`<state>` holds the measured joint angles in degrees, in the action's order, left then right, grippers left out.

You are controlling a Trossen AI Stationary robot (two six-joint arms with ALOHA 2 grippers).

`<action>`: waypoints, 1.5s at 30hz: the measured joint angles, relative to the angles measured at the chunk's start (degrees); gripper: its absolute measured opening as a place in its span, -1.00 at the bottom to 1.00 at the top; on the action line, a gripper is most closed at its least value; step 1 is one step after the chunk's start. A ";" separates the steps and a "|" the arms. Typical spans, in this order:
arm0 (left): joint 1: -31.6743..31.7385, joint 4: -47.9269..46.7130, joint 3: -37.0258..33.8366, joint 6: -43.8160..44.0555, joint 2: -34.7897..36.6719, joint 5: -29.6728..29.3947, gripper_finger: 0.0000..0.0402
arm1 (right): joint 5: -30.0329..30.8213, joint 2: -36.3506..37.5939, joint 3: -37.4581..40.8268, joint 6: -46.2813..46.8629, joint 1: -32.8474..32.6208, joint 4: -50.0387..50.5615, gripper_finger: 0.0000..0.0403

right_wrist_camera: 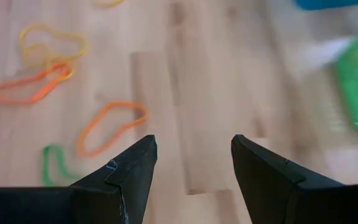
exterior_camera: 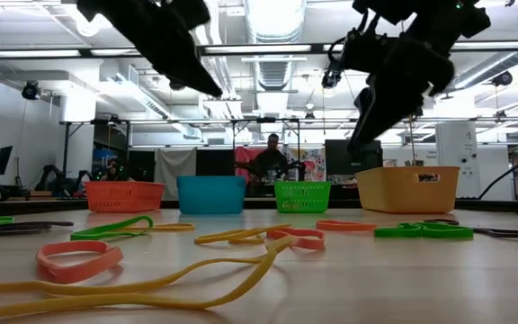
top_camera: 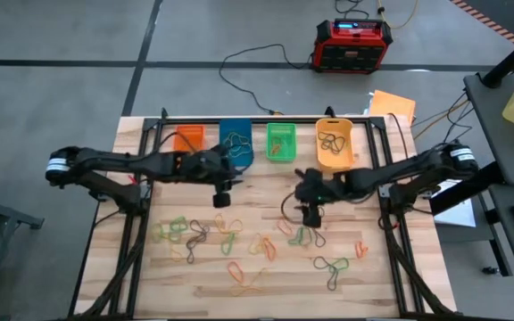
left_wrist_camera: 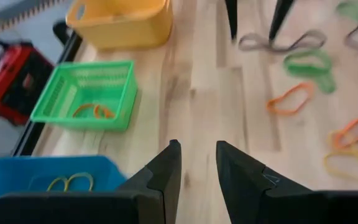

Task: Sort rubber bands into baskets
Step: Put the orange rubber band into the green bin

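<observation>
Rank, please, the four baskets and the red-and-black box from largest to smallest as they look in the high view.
1. Red-and-black box.
2. Yellow basket.
3. Blue basket.
4. Green basket.
5. Orange basket, though the left arm partly hides it, so this is unsure.

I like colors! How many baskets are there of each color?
orange basket: 1
blue basket: 1
green basket: 1
yellow-orange basket: 1
Total: 4 baskets

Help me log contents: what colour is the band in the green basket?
Orange band, clearest in left wrist view.
</observation>
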<state>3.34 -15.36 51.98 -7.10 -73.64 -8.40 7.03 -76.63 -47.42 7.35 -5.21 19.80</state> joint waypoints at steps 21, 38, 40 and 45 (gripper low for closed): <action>-4.30 14.81 -12.49 6.38 10.03 -0.03 -0.57 | 0.56 -19.67 -0.04 -1.34 -4.61 -16.99 0.01; -4.29 17.66 -12.43 4.66 9.76 -0.03 -0.57 | -0.79 -26.23 -0.24 -6.81 -3.37 -23.28 -0.87; -4.29 17.66 -12.43 4.66 9.76 -0.03 -0.57 | -0.79 -26.24 -0.24 -7.10 -3.29 -23.44 -0.92; -4.29 17.73 -12.43 4.66 9.74 -0.03 -0.57 | -0.64 -24.43 -0.17 -8.03 -3.28 -23.85 -0.94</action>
<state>-0.95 2.37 39.55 -2.44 -63.90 -8.43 6.39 -101.06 -47.59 -0.68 -8.49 -4.05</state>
